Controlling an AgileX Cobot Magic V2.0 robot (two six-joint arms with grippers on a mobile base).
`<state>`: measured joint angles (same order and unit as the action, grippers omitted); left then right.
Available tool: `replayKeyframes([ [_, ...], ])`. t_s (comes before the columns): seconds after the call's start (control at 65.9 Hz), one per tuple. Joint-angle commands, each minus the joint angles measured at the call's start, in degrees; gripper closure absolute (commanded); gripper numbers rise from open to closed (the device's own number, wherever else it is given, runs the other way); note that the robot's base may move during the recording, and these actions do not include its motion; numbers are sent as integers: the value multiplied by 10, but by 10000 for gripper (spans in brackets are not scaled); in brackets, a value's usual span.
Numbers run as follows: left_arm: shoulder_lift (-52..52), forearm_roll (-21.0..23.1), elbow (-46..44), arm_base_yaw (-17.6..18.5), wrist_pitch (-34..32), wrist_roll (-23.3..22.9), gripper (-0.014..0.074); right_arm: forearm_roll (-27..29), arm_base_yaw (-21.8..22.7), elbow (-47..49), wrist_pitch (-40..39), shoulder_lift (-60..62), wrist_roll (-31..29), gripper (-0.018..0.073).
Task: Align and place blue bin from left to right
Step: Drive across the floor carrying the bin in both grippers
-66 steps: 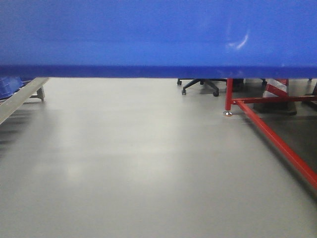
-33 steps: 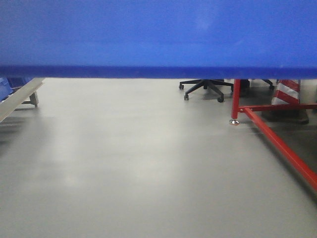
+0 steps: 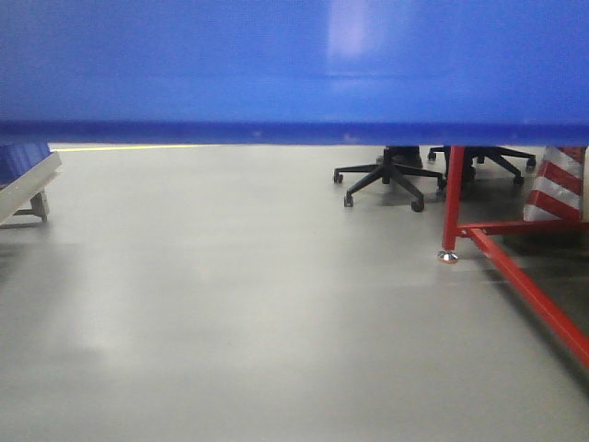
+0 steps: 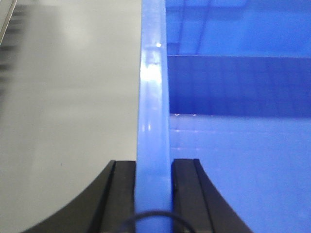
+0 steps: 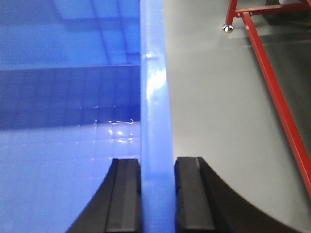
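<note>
The blue bin (image 3: pixel 294 64) hangs off the floor, and its smooth side wall fills the top third of the front view. My left gripper (image 4: pixel 153 162) is shut on the bin's left wall rim (image 4: pixel 153 97), one black finger outside and one inside. My right gripper (image 5: pixel 157 160) is shut on the right wall rim (image 5: pixel 154 87) in the same way. Both wrist views show the bin's inside floor; the part I can see is bare.
Grey floor lies below the bin. A red metal frame (image 3: pixel 515 267) runs along the right, with its foot (image 3: pixel 448 257) on the floor. Black office chairs (image 3: pixel 382 175) and a red-white striped barrier (image 3: pixel 557 189) stand behind it. A grey rack (image 3: pixel 23 189) with a smaller blue bin (image 3: pixel 23 155) is at far left.
The red frame and chairs have slid right and lower in the front view, and the grey rack has slid left. The bin keeps its place in view, and both grips are unchanged.
</note>
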<state>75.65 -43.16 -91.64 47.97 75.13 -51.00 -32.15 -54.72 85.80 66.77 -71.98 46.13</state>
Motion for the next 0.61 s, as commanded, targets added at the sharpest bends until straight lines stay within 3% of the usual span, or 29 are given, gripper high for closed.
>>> replayKeyframes([
  [0.0, -4, -12, -4, 10, -53, -2, 707, -8, -4, 5, -60, 7, 3, 630],
  [0.592, -4, -18, -4, 10, -59, -2, 707, -8, -4, 5, -60, 7, 3, 630],
])
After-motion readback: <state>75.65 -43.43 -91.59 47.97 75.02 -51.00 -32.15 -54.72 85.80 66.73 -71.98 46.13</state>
